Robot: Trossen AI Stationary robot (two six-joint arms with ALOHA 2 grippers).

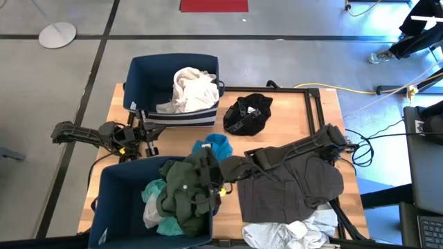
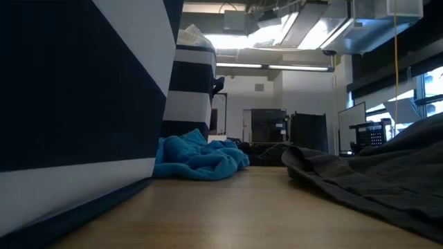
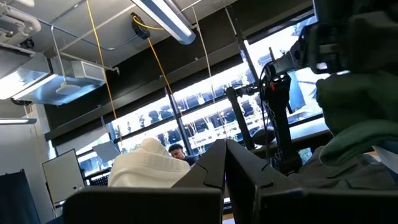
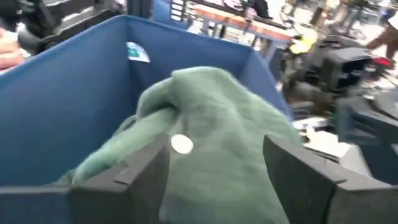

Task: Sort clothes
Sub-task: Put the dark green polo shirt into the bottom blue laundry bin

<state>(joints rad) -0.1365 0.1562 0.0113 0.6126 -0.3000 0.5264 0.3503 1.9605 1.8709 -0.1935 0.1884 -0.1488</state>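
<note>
Both fabric bins (image 1: 138,69) were dark blue, the far one banded white. The clothes showed dark green (image 1: 188,185), teal (image 1: 216,145), black (image 1: 247,114), cream (image 1: 190,88) and dark grey (image 1: 291,183).
</note>
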